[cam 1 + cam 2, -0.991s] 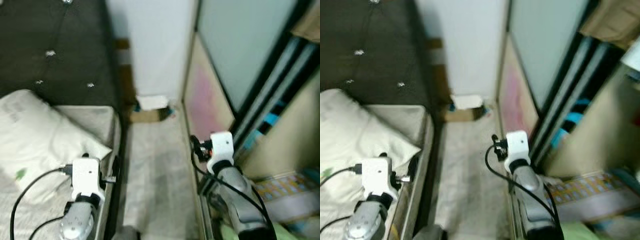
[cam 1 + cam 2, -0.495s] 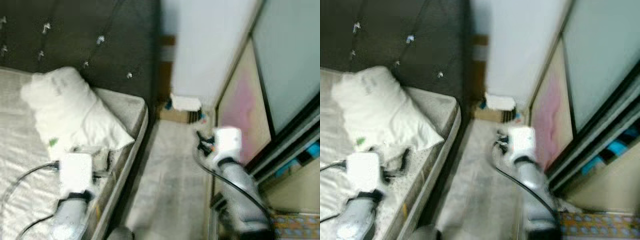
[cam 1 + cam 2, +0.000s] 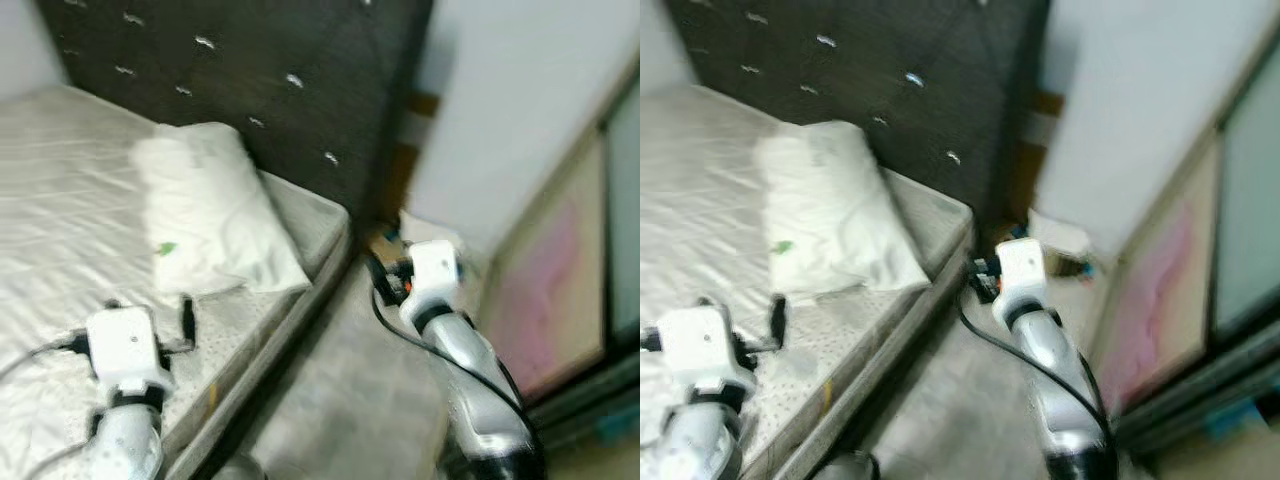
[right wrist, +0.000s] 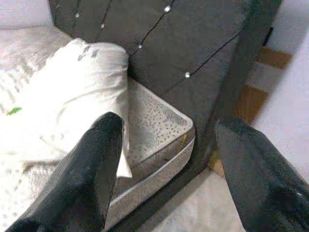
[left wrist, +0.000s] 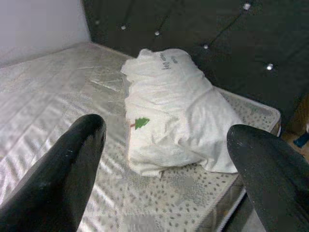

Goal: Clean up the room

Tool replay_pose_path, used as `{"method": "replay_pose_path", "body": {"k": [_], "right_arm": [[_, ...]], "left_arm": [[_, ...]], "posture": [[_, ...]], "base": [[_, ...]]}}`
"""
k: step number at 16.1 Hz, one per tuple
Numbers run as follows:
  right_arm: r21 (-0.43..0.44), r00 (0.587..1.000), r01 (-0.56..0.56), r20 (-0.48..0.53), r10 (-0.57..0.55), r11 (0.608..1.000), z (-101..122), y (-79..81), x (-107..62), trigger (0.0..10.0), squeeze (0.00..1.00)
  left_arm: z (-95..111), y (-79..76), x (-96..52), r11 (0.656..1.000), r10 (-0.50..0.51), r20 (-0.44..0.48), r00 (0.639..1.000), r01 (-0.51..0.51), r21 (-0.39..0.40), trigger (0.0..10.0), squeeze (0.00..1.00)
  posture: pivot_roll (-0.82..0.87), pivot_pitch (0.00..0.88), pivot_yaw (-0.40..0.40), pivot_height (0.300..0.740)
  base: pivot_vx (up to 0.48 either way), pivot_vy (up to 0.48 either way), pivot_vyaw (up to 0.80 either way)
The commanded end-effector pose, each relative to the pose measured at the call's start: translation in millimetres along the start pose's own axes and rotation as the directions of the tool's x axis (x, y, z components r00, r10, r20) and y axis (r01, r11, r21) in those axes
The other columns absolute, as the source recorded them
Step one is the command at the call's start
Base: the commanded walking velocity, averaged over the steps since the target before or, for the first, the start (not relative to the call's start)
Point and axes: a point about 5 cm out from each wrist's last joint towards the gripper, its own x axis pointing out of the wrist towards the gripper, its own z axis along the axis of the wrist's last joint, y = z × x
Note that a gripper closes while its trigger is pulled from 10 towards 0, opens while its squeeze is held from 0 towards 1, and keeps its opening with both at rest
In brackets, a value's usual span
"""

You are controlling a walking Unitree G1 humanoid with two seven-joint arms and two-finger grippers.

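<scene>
Left end effector (image 5: 164,159): fingers (image 5: 72,169) spread wide, nothing between them; it hangs above the mattress, aimed toward the pillow and headboard. In the left eye view it sits low on the robot's left, over the bed edge (image 3: 150,310).
Right end effector (image 4: 164,169): fingers (image 4: 91,164) spread apart, holding nothing; it is raised over the floor strip beside the bed, near the bed's head corner (image 3: 385,275), aimed at that corner and the headboard.
Pillow (image 3: 215,215): white, rumpled, lying on the mattress with one end close against the headboard. Long axis runs from the headboard out toward the foot of the bed, slanting toward the bed's near side edge. Small green mark on its casing (image 5: 141,123); dark printed text near its headboard end, too small to read.
Mattress (image 3: 70,180): pale, quilted; speckled pattern along the edge nearest the robot. Pillow lies near the head corner, just inside the side edge.
Headboard (image 3: 250,70): dark, tufted with shiny buttons, upright behind the pillow.
Floor strip (image 3: 370,400): light grey, between bed and wall on the robot's right.
Small items at the wall foot (image 3: 1060,240): a whitish box-like thing on something brown, past the bed's head corner; head views are blurred, contents cannot be told.
Wall panel (image 3: 545,300): pale with a pinkish patch, on the robot's right, dark frame at its lower edge.
Cables: black leads run from both wrist housings back along the arms.
</scene>
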Motion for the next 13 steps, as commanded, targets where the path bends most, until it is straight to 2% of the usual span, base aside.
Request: {"method": "replay_pose_path", "body": {"k": [1, 2, 3, 4, 5, 13], "right_arm": [[0.009, 1.0, 0.004, 0.015, -0.005, 1.0, 4.8, -0.9, -0.5, 10.0, 0.0], [0.007, 1.0, 0.002, 0.018, -0.002, 1.0, 5.6, -1.2, -1.1, 10.0, 0.0], [0.003, 1.0, -0.002, 0.024, 0.002, 1.0, 6.6, -1.6, -1.7, 10.0, 0.0], [0.003, 1.0, -0.002, 0.024, 0.002, 1.0, 6.7, -1.4, -1.6, 10.0, 0.0], [0.003, 1.0, -0.003, 0.026, 0.003, 1.0, 7.1, -0.8, -1.0, 10.0, 0.0], [0.007, 1.0, -0.012, 0.026, 0.012, 1.0, 8.1, -0.2, 0.7, 10.0, 0.0]], "left_arm": [[3.1, 1.4, 1.3, 1.0, 0.008, 0.013, 1.0, -0.008, 0.016, 10.0, 0.0], [3.9, 2.1, 2.2, 1.0, 0.017, 0.018, 1.0, -0.018, 0.022, 10.0, 0.0], [6.6, 6.1, 3.3, 0.995, 0.074, 0.036, 0.997, -0.076, 0.063, 10.0, 0.0], [6.7, 6.1, 3.7, 0.996, 0.07, 0.039, 0.997, -0.072, 0.061, 10.0, 0.0], [6.7, 3.7, 5.5, 0.999, 0.022, 0.045, 0.999, -0.023, 0.028, 10.0, 0.0], [6.7, 0.0, 7.0, 1.0, 0.005, 0.044, 0.999, -0.005, -0.003, 10.0, 0.0]], "posture": [[0.16, 0.0, -0.099, 0.74], [0.16, 0.0, -0.097, 0.74], [0.16, 0.0, -0.096, 0.74], [0.16, 0.0, -0.096, 0.74], [0.15, 0.0, -0.093, 0.74], [0.15, 0.0, -0.096, 0.74]], "base": [[0.0, 0.0, 0.8], [0.0, 0.0, 0.8], [0.0, 0.0, 0.8], [0.0, 0.0, 0.8], [0.0, 0.0, 0.79], [0.0, 0.0, 0.8]]}}
